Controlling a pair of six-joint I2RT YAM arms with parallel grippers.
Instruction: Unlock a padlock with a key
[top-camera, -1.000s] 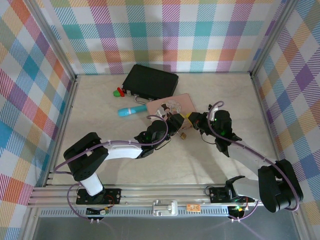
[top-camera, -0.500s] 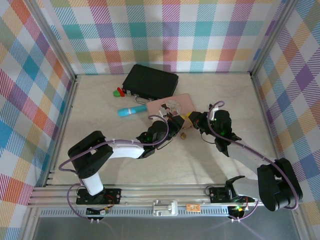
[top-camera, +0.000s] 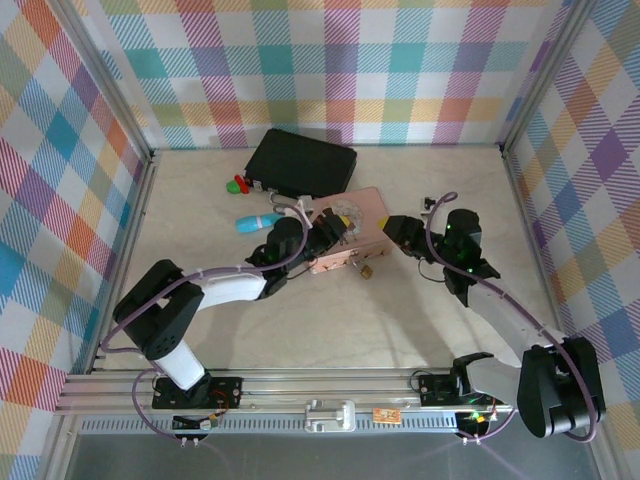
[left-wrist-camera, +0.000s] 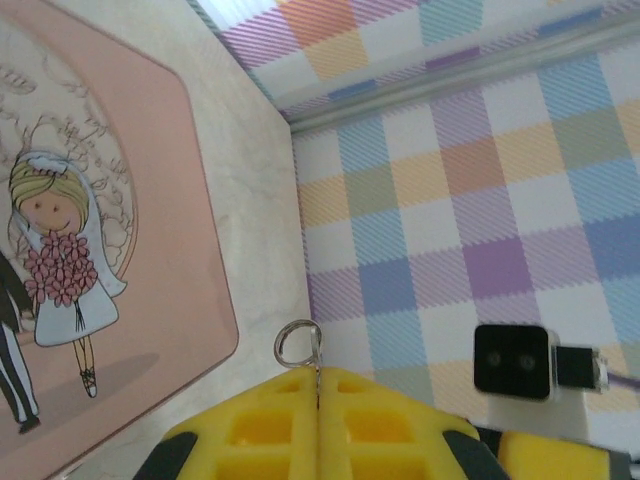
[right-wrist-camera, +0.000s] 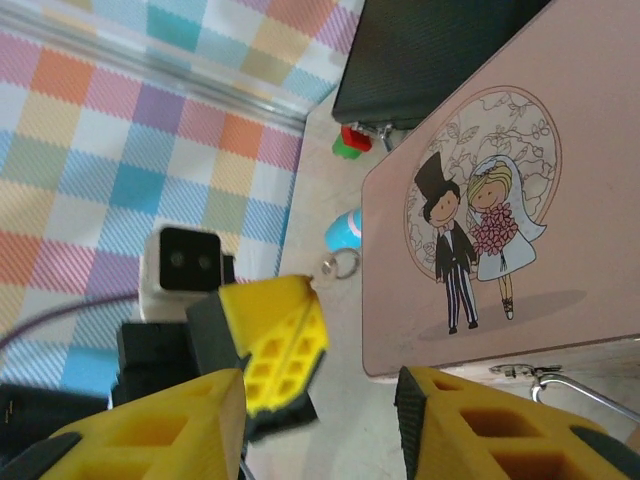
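**Drawn apart since a second ago**

We see more of the pink tin (top-camera: 365, 215) uncovered on the bench (top-camera: 250, 320), with the black case (top-camera: 300, 162) behind it. The left pincer (top-camera: 322, 230) has drawn back over the tin's middle, clamped on the key (left-wrist-camera: 317, 355). The right pincer (top-camera: 398, 230) now gapes, holding nothing. The padlock (top-camera: 366, 270) hangs unmoved at the tin's near edge.

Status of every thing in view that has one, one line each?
Left tool: shut on the slim dull metallic key, ring sticking out.
Right tool: open, holding nothing.
Tiny brass-gold padlock: hanging from the pink tin's latch, clear of both tools; shackle state unreadable.
Pink rectangular tin: lid shut.
Black rectangular case: shut.
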